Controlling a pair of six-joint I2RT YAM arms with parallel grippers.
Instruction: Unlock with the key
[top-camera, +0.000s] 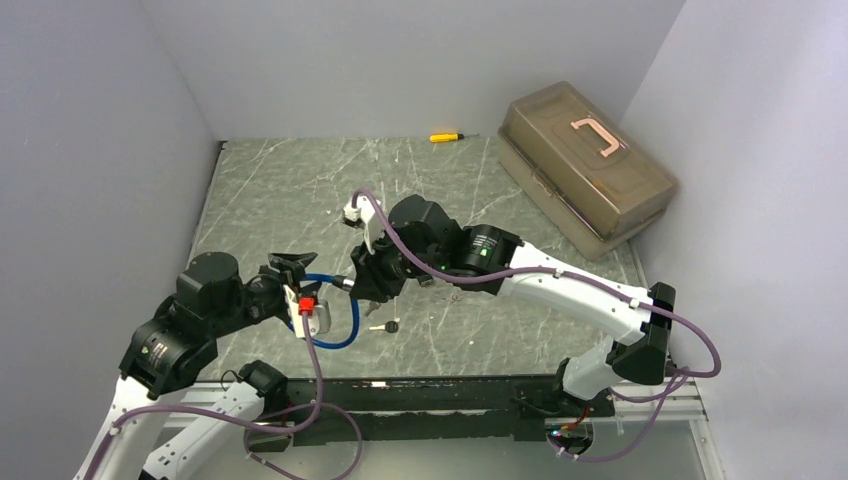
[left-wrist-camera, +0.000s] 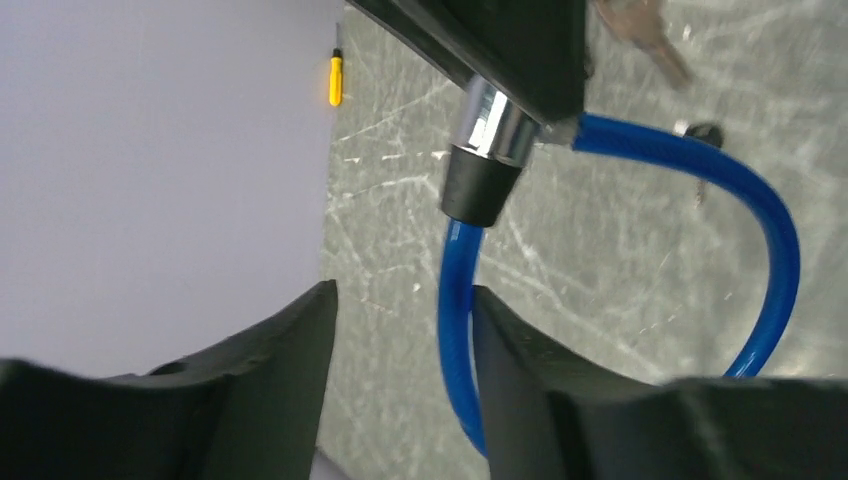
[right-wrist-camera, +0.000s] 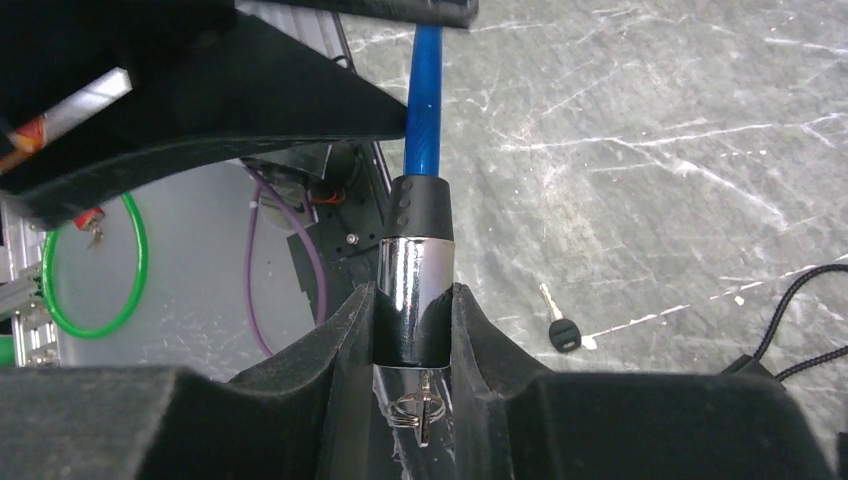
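Top external view: two arms meet near the centre of a grey marbled tabletop (top-camera: 270, 190), over a blue plastic-sheathed cable lock (top-camera: 352, 318) looped at 8 o'clock of centre.
Right gripper (right-wrist-camera: 413, 295): clenched on the lock's chrome-and-black cylindrical barrel (right-wrist-camera: 413, 250) — in the right wrist view both black fingers press its polished sides.
Barrel end: a small silver key on a wire ring (right-wrist-camera: 420, 410) sits at the barrel's near end, between the fingers; how deep it is seated cannot be told.
Left gripper (left-wrist-camera: 402, 295): released, its fingers (left-wrist-camera: 250, 400) standing apart. The blue cable runs through the gap, close along the 3 o'clock finger; whether it touches cannot be told.
Cable: it leaves the barrel's black collar toward 12 o'clock in the right wrist view and bends in a wide loop in the left wrist view.
Loose key: a black-headed metal key (top-camera: 385, 326) lies flat on the tabletop at 5 o'clock of the right gripper in the top view, apart from the lock.
Background: a yellow-handled tool (top-camera: 446, 136) lies at 12 o'clock by the back wall — a translucent brown plastic toolbox with a pink handle (top-camera: 585, 165) sits at 2 o'clock.
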